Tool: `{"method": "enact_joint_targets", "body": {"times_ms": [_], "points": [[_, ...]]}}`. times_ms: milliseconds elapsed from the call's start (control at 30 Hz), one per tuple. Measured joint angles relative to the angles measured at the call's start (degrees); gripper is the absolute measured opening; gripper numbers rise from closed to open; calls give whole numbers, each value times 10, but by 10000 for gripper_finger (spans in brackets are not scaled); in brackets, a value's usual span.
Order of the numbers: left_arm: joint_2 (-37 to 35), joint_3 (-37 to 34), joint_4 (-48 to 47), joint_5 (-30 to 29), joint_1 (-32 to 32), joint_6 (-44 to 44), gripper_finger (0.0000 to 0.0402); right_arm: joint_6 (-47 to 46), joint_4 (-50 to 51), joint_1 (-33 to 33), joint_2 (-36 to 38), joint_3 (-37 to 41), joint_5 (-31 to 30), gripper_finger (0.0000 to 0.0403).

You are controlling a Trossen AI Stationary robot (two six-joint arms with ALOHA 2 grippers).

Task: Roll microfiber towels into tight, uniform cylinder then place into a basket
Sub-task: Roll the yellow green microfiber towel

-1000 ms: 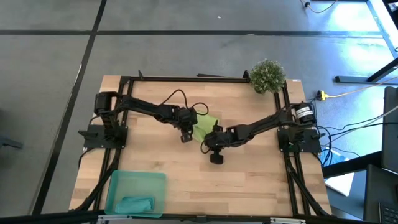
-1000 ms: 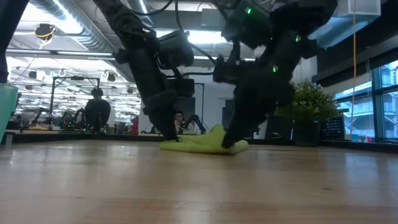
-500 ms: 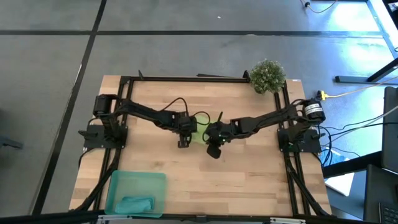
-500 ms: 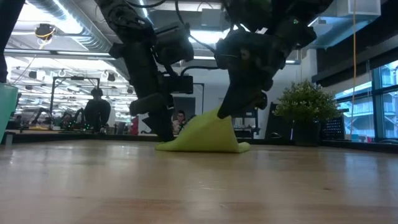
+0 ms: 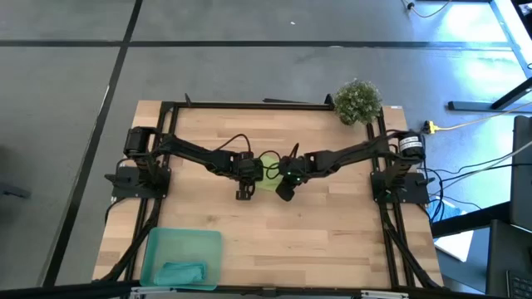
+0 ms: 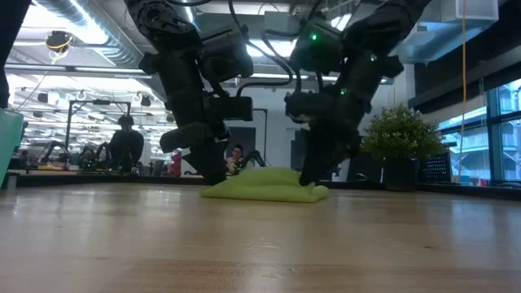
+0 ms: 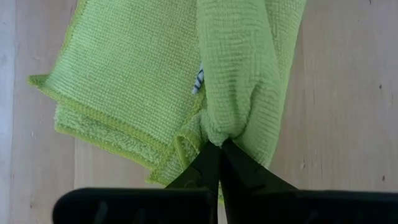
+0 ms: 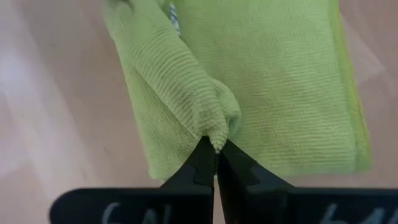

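Two grippers, left gripper (image 7: pixel 219 149) and right gripper (image 8: pixel 214 152), each pinching fold of lime towel (image 5: pixel 268 172) mid-desk (image 5: pixel 332 232); we judge paired grip keeps roll even. Teal towel (image 5: pixel 181 272) already in basket (image 5: pixel 158 241), near-left corner.

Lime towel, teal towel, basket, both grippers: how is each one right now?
Lime towel: partly folded, on the table, pinched at both ends.
Teal towel: bunched inside the basket.
Basket: holds only the teal towel.
Left gripper: shut on the lime towel.
Right gripper: shut on the lime towel.
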State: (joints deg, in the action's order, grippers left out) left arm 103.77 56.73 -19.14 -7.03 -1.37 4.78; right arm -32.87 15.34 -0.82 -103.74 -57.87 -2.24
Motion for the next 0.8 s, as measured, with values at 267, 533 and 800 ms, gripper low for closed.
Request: {"method": "enact_joint_targets", "body": {"times_ms": [267,533,800], "points": [[-17,-2,-11,-40,1,-10,0,-14,25,0,-15,-2,-2,5],[-32,-2,16,-115,1,2,1,1,33,10,-14,-1,-8,5],[-16,-2,31,-119,0,-1,20,15,34,11,-15,0,-13,14]]}}
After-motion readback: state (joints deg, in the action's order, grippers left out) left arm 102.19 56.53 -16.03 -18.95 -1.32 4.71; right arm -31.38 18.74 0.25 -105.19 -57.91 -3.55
